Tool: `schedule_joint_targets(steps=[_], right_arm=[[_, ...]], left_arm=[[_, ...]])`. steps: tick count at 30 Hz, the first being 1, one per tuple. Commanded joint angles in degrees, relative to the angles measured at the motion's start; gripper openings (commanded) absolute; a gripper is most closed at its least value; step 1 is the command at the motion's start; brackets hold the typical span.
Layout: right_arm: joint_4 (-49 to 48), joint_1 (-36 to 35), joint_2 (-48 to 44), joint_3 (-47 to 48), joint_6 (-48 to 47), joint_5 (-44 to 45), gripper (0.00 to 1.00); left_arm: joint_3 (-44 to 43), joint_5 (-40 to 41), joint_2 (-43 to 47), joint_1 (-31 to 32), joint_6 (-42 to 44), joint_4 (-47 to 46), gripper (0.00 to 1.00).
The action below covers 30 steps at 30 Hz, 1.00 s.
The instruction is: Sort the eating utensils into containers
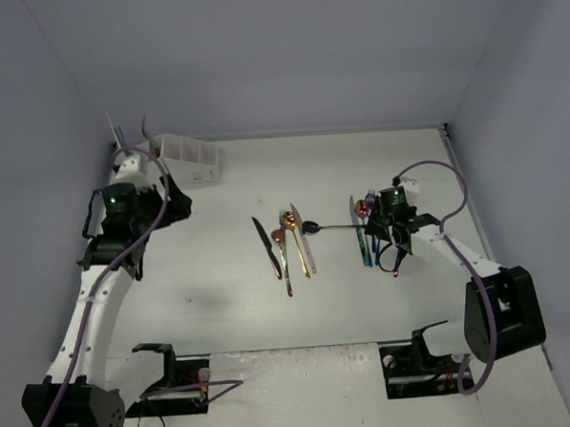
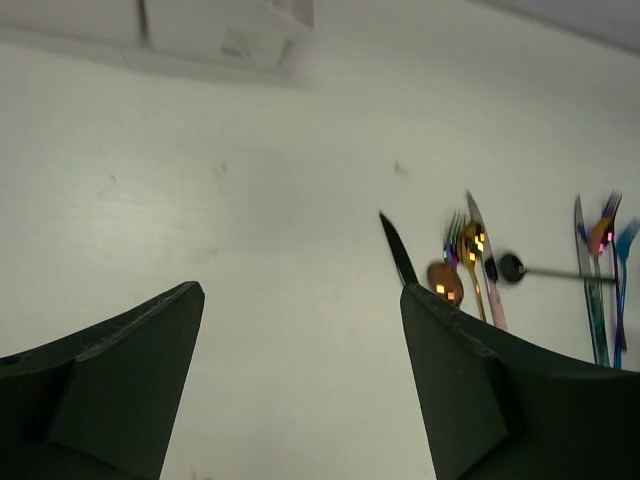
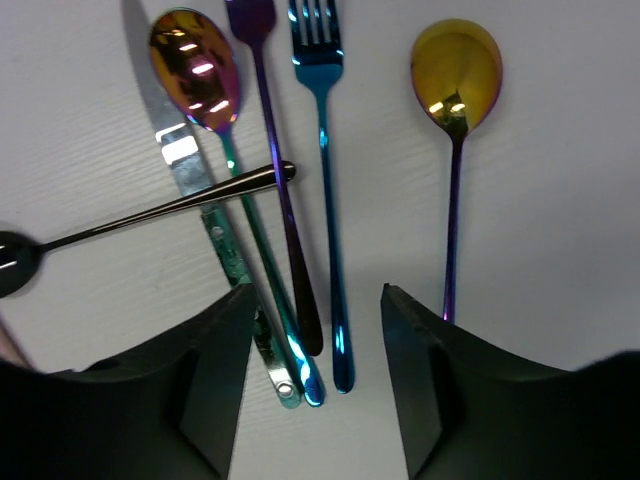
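The white rack (image 1: 186,156) stands at the back left; its lower edge shows at the top of the left wrist view (image 2: 220,35). My left gripper (image 1: 177,206) is open and empty (image 2: 300,300) over bare table beside the rack. Mid-table lie a black knife (image 1: 266,245), a copper spoon (image 1: 282,257), a gold spoon (image 1: 301,246) and a black spoon (image 1: 329,227). My right gripper (image 1: 390,239) is open (image 3: 318,330), low over the handle ends of a teal-handled iridescent spoon (image 3: 195,70), a purple fork (image 3: 285,200) and a blue fork (image 3: 325,180). It holds nothing.
A teal knife (image 3: 215,230) lies under the black spoon's handle (image 3: 170,210). A gold-bowled spoon with a purple handle (image 3: 455,80) lies right of the blue fork. Grey walls close in the table on three sides.
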State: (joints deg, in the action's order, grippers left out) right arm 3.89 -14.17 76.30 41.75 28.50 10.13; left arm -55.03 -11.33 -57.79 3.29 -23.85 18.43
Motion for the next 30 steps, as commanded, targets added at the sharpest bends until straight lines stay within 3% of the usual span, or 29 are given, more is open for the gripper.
schedule_joint_targets(steps=[1,3,8,25,30], right_arm=[[-0.8,1.6,4.1,5.1,-1.2,-1.1,0.41],[-1.0,1.8,6.5,6.9,-2.0,-1.2,0.33],[-1.2,2.8,11.9,11.1,-3.1,-0.7,0.23],[-2.2,4.1,28.1,20.9,-4.2,-2.4,0.19],[-2.3,4.3,27.7,21.1,-5.2,-1.1,0.02]], left_arm=[[6.8,-0.5,3.1,4.3,2.0,-1.6,0.77],[7.6,-1.8,2.7,4.8,1.9,-1.1,0.77],[7.0,-1.8,1.8,5.1,2.3,-0.2,0.77],[7.8,-1.5,3.4,5.2,2.0,0.1,0.77],[7.7,-1.9,3.6,5.2,1.9,-0.1,0.77]])
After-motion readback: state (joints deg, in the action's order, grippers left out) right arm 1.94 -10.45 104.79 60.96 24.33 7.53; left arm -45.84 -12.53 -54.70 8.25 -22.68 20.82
